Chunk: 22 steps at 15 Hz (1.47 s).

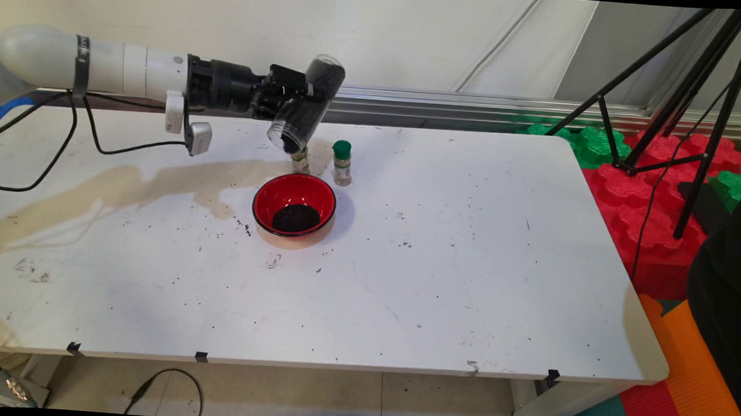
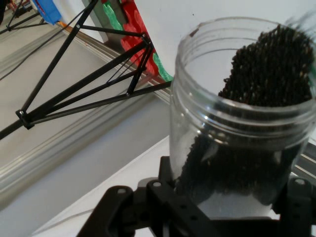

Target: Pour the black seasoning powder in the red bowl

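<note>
My gripper [image 1: 300, 100] is shut on a clear plastic jar [image 1: 307, 103] partly filled with dark grains. The jar is tipped mouth-down to the lower left, above the far rim of a red bowl [image 1: 294, 204]. A heap of the same dark grains [image 1: 296, 217] lies in the bowl. In the hand view the jar [image 2: 242, 123] fills the right side, and the grains [image 2: 269, 69] lie against its mouth. Behind the bowl stand two small spice bottles: one with a green cap [image 1: 342, 163] and one [image 1: 299, 160] half hidden under the jar's mouth.
Loose dark grains and the arm's brownish shadow lie on the white table [image 1: 443, 269] left of the bowl. A black tripod [image 1: 680, 116] stands over red and green foam blocks [image 1: 650, 203] to the right of the table. Black cables [image 1: 63, 147] hang from the arm.
</note>
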Motion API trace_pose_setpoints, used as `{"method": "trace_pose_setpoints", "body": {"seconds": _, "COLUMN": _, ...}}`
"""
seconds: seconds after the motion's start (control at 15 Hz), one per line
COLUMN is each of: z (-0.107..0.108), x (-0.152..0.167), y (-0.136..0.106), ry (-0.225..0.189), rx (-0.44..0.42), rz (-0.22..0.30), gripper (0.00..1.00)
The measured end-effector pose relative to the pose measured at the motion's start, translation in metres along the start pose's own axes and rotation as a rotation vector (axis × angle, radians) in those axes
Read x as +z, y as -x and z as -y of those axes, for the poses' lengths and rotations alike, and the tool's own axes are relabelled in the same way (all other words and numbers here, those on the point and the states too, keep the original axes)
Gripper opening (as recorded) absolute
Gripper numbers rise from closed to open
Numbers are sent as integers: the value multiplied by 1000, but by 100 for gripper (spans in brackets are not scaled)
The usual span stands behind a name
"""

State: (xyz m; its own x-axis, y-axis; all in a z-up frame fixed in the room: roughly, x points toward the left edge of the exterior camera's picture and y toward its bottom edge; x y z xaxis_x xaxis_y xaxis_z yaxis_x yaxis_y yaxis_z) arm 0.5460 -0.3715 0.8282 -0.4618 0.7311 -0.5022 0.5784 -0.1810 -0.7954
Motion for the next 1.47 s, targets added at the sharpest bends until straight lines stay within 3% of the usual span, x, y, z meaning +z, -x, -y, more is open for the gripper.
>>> {"method": "trace_pose_setpoints", "body": {"seconds": 1.47, "z": 2, "x": 0, "y": 0, "ry": -14, "rx": 77, "rz": -6, "gripper": 0}}
